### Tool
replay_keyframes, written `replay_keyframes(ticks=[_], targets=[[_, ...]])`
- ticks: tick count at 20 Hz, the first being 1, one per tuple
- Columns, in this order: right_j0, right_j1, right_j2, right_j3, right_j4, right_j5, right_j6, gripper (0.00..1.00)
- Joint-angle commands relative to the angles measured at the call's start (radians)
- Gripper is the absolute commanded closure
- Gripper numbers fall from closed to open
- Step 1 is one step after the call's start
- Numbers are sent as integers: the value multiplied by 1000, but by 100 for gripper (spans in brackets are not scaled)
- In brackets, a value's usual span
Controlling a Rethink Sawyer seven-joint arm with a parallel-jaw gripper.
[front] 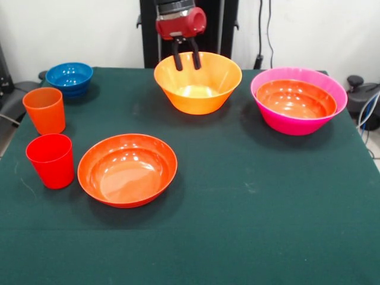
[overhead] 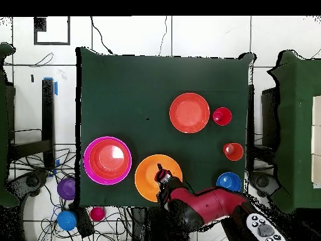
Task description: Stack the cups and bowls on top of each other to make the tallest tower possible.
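The tower [front: 298, 100] is the large pink bowl with a red-orange bowl [front: 295, 98] nested in it, at the right rear; it also shows in the overhead view [overhead: 107, 160]. My gripper [front: 186, 61] hangs open and empty over the far rim of the yellow-orange bowl [front: 198, 83], which the overhead view also shows [overhead: 147, 179], with the gripper [overhead: 162, 172] above it. A second red-orange bowl [front: 127, 169] sits front left. The orange cup [front: 44, 110] and red cup [front: 51, 160] stand upright at the left edge. A blue bowl [front: 69, 78] is at the far left corner.
In the overhead view a purple bowl [overhead: 66, 187], a blue bowl [overhead: 66, 219] and a small pink-red bowl [overhead: 97, 214] lie off the table among cables. The green table [front: 249, 202] is bare at the front right.
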Motion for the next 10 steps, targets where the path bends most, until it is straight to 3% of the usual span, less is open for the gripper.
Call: replay_keyframes(ticks=[1, 6, 10], targets=[[-118, -115, 162, 69, 11, 175, -108, 0], [-145, -133, 183, 79, 3, 196, -116, 0], [-155, -102, 179, 54, -28, 202, -117, 0]])
